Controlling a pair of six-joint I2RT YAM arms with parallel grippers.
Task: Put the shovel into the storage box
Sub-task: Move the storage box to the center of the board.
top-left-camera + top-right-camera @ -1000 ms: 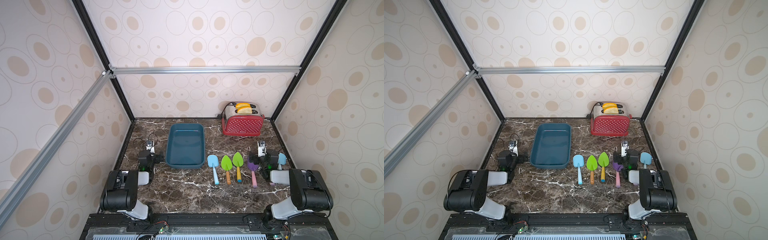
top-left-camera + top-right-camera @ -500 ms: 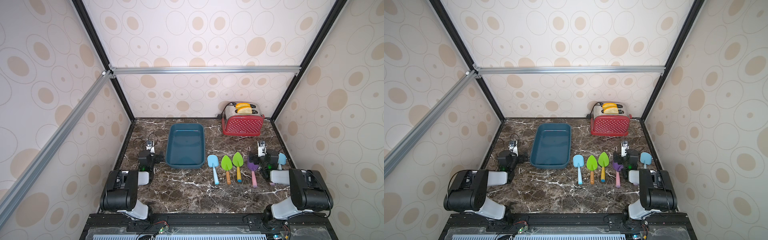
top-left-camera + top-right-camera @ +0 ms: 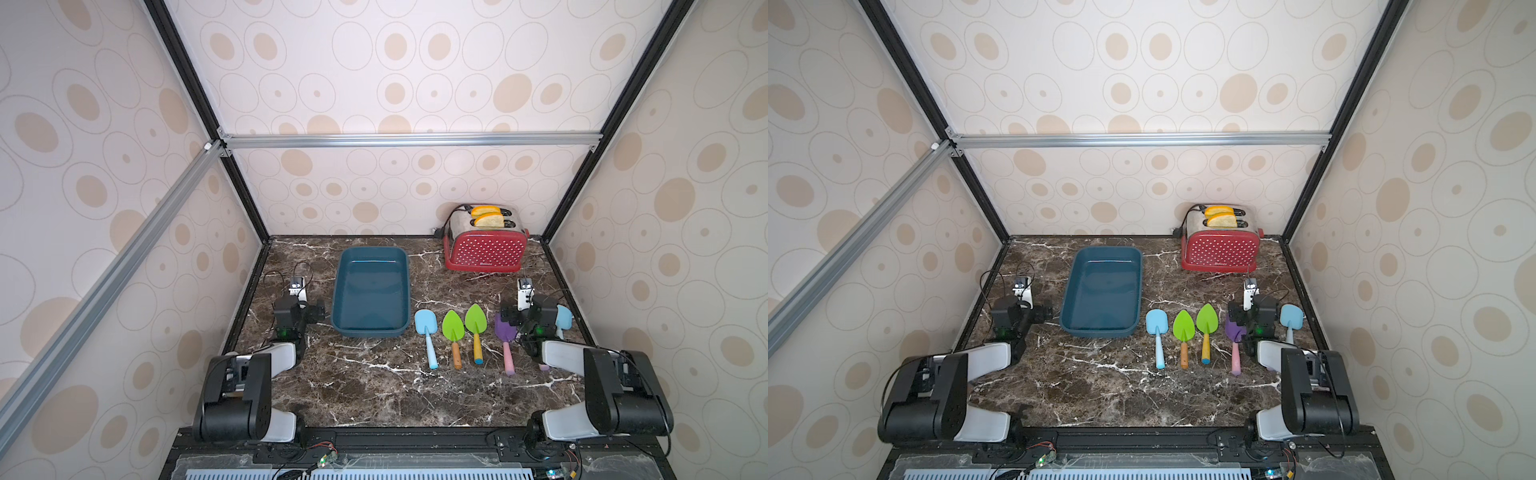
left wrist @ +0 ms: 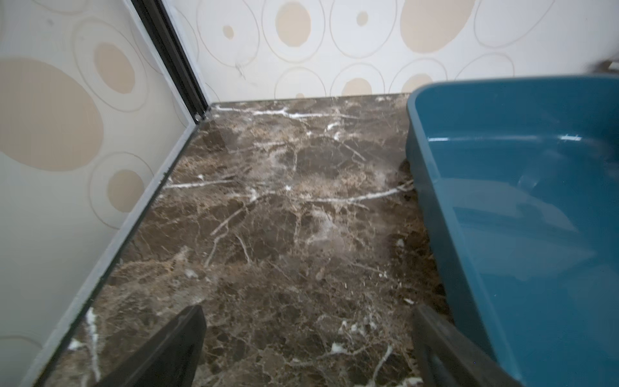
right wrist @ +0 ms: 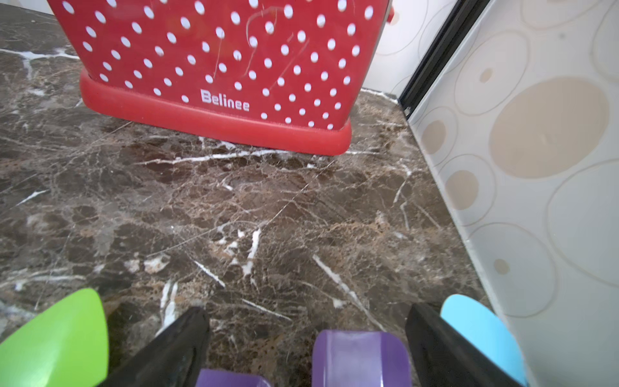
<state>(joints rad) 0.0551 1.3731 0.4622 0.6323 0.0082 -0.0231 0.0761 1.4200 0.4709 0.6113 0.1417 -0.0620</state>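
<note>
Shovel: the purple shovel (image 3: 505,332) lies on the desk (image 3: 374,390) just under your right jaws, apart from the storage box (image 3: 370,332).
Jaws: left jaws and right ones wide open, empty.
Handling: likely light, stiff plastic; take the handle.

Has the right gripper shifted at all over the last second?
No. In a top view the right gripper sits just as far from the toaster as before, jaws open.
</note>
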